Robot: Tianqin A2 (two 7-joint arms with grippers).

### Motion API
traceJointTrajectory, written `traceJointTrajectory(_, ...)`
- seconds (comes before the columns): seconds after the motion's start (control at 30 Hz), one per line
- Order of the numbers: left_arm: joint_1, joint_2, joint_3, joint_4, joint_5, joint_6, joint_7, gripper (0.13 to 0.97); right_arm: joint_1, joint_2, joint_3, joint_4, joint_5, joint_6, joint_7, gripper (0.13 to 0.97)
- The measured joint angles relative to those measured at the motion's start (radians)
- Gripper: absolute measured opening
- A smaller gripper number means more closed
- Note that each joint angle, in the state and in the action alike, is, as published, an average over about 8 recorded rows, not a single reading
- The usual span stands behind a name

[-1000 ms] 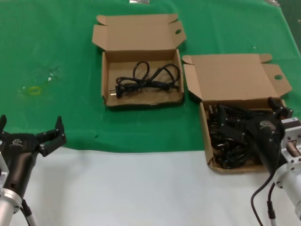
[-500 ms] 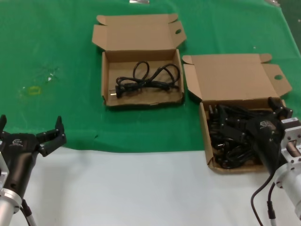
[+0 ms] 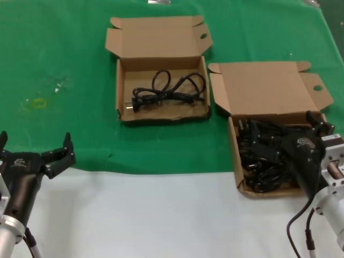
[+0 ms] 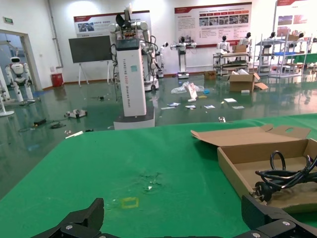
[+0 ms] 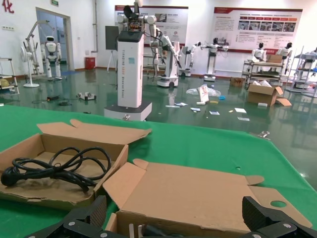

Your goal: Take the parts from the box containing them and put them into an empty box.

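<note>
The box containing them (image 3: 235, 156) sits at the right, its flap lid (image 3: 266, 88) open, filled with a tangle of several black power cords (image 3: 257, 157). My right gripper (image 3: 287, 135) hovers over that pile, open, with nothing between its fingers; in the right wrist view, plug prongs (image 5: 131, 231) show just below the right gripper (image 5: 176, 219). The other box (image 3: 164, 117), farther back and to the left, holds one looped cord (image 3: 167, 88), also seen as a cord (image 5: 54, 166) in the right wrist view and a cord (image 4: 285, 176) in the left. My left gripper (image 3: 35, 143) is parked open at the near left.
Both boxes lie on a green mat (image 3: 64, 48); bare white table (image 3: 150, 215) runs along the near edge. A small yellow mark (image 3: 38, 102) is on the mat at the left. Both lids stand open on the far side.
</note>
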Motion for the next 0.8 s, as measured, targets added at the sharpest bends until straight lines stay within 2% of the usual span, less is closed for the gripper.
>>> traceJointTrajectory(0.8, 0.000, 0.000, 0.000, 0.000, 0.000, 0.000, 0.000, 0.966, 0.000, 0.000, 0.000, 0.000, 0.000, 0.000, 0.000, 0.966)
